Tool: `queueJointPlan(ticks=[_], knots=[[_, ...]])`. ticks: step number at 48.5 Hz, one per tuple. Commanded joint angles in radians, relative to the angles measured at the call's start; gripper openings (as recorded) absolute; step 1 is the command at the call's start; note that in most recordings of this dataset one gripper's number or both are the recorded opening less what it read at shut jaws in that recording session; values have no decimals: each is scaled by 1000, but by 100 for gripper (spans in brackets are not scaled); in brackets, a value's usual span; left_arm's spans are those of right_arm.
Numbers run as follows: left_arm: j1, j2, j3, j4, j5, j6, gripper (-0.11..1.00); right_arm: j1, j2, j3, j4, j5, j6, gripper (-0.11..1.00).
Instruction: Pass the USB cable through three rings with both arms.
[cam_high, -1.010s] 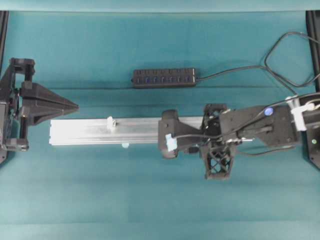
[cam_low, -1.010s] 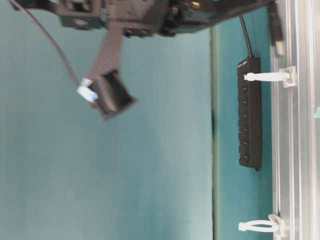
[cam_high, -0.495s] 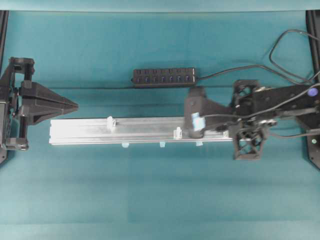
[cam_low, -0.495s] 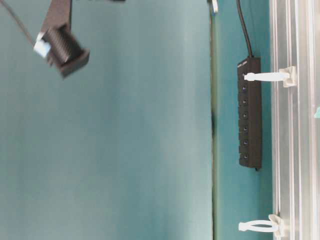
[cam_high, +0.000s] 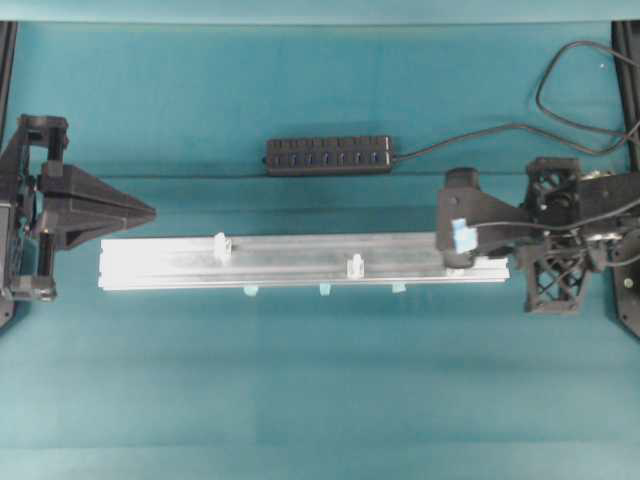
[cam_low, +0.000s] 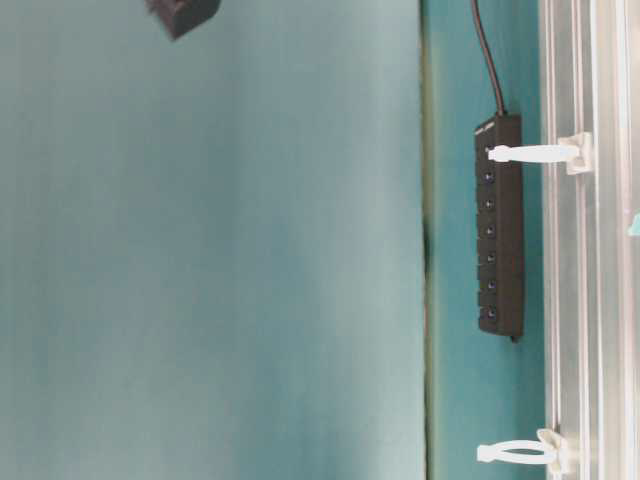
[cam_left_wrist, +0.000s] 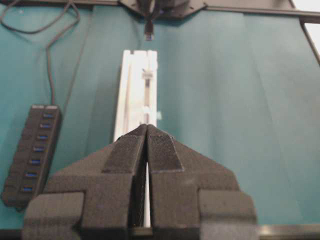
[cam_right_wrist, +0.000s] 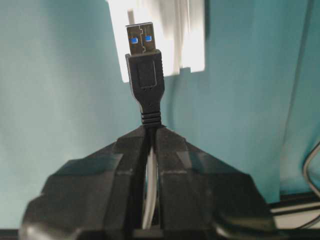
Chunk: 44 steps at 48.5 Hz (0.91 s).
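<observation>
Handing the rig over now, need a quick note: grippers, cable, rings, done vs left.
Right gripper: jaws shut on the USB cable, plug sticking out toward the rail end.
Left gripper: jaws shut, empty, parked off the rail's other end.
Rings: two show upright on the rail; the third is hidden under the right gripper.
Done: cable picked up. No ring visibly threaded.
Left: all three rings, presumably with a handoff to the left gripper.

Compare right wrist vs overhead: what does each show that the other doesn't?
Only the right wrist view: the USB cable's plug clamped in the right gripper, metal tip aimed at the rail's end. Only overhead: the left gripper shut, off the rail's opposite end, the hub, and two rings on the rail. Both: the aluminium rail and teal table.
</observation>
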Motion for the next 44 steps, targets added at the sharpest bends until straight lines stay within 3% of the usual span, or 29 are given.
queueJointPlan(ticks=[1, 27, 44], knots=[[2, 2, -26, 0, -5, 0, 2, -3, -17, 25, -3, -35, 5, -8], [0, 2, -26, 0, -5, -3, 2, -12, 8, 141, 0, -267, 6, -8], [0, 2, -26, 0, -6, -3, 2, -12, 35, 143, 2, -387, 5, -8]])
